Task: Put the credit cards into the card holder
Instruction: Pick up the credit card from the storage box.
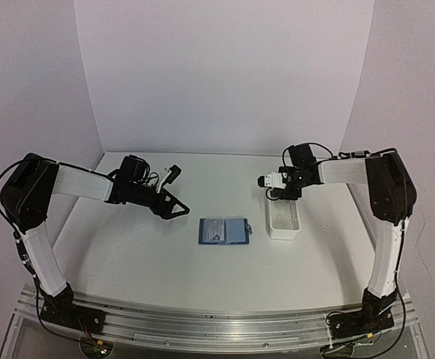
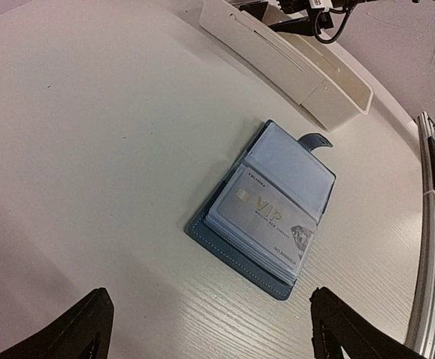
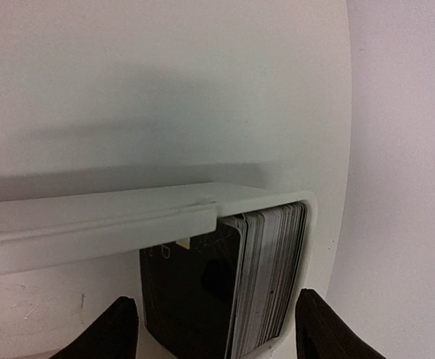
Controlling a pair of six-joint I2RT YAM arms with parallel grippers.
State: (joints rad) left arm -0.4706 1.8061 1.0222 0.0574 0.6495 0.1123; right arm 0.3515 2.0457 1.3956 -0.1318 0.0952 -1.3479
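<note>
Listing from left to right across the white table (image 1: 128, 247).

Left gripper (image 1: 171, 206): hangs over the table left of centre, tilted towards the middle. In its wrist view the gripper (image 2: 210, 318) has its fingers (image 2: 90, 329) spread wide, with nothing between them but bare table.

Card holder (image 1: 223, 231): lies open and flat at the table's centre, clear of both arms. Dark-blue cover, lighter blue slots (image 2: 288, 164), and a tab (image 2: 316, 140) curling up from the right edge. One pale card (image 2: 266, 217) (gold "VIP" lettering) rests face up on the left half; whether it sits inside a slot or only on top I cannot tell.

Tray (image 1: 283, 221): a long white tray just right of the holder, not touching it. Its far end holds a stack of cards (image 3: 266, 277) standing on edge, with a dark card (image 3: 191, 292) facing outwards.

Right gripper (image 1: 283, 193): poised above the tray's far end. Its fingers (image 3: 124, 321) stand well apart on either side of the stack as seen from the wrist, gripping nothing that shows.
</note>
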